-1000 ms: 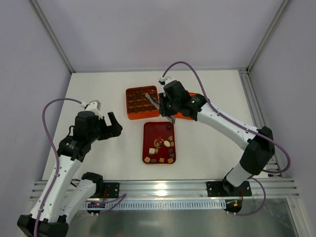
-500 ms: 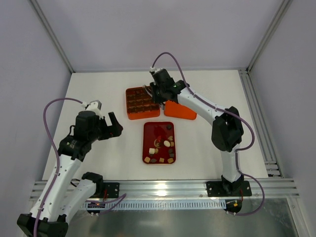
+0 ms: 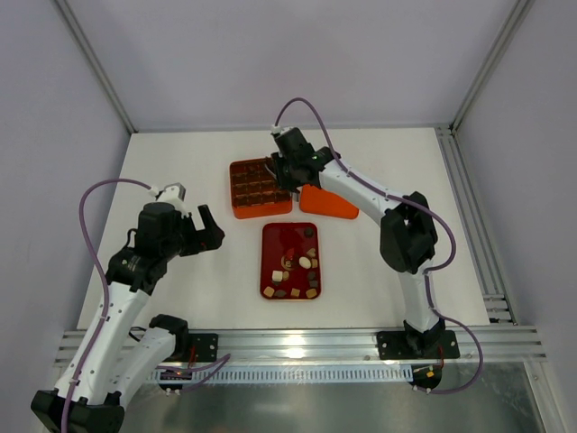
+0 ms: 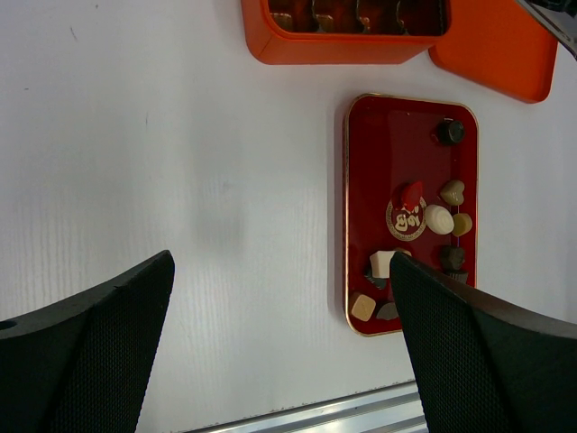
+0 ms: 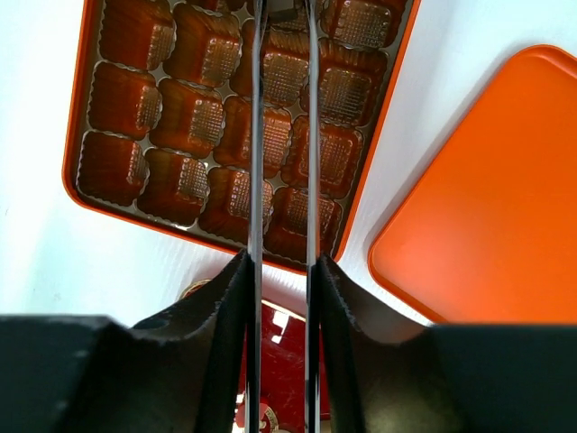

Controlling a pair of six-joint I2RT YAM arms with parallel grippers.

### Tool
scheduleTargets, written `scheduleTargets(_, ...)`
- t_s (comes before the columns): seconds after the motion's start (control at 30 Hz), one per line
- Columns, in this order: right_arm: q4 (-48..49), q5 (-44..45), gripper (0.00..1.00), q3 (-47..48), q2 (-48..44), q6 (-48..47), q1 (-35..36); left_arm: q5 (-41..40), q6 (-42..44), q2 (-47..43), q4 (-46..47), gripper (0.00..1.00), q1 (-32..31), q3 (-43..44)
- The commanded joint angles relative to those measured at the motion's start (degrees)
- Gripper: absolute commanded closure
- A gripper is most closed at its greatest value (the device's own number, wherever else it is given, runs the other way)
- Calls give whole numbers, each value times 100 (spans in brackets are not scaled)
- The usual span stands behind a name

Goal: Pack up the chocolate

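The chocolate [image 4: 439,218] lies loose in the dark red tray [image 4: 388,153] near the middle of the desk [image 4: 135,135]. It is a scatter of tiny dark, tan and cream pieces, most of them in the tray's near half and one dark piece alone near the far corner. In the overhead view the same pieces [image 3: 305,262] show as small specks on the tray [image 3: 275,244].

The left gripper [image 4: 281,262] hangs to the left of the tray with its jaws spread wide and nothing between them. The chocolate sits ahead of its right finger, well apart from both.

The right gripper [image 5: 281,9] reaches over the orange box [image 5: 117,99], which stands just beyond the tray's far end. Its two long thin fingers [image 5: 256,135] run side by side above the grid, on the half nearer the orange lid [image 5: 487,198]. The jaws stand narrow, with only a slim gap. A small dark shape sits between the tips at the picture's top edge, cut off by it — whether it is a piece, and whether it is gripped, I cannot tell.

The compartments that show in the right wrist view are empty, ribbed cups. From above, the right gripper [image 3: 279,173] is over the box [image 3: 257,189], with the lid [image 3: 329,204] just off the box's right side.
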Motion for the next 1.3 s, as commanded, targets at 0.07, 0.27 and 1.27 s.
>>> scheduleTargets(0.07,111,114,61,286,-100,-111,-2,-37,-31,0,131,0,-33,5)
scheduleTargets(0.27,5,158,58,383,-153,-120,-2,-55,-31,0,131,0,-33,5)
scheduleTargets(1.27,-241,281,59,-5347,-5426,1365,1702,-46,-31,-97,139,0,-33,5)
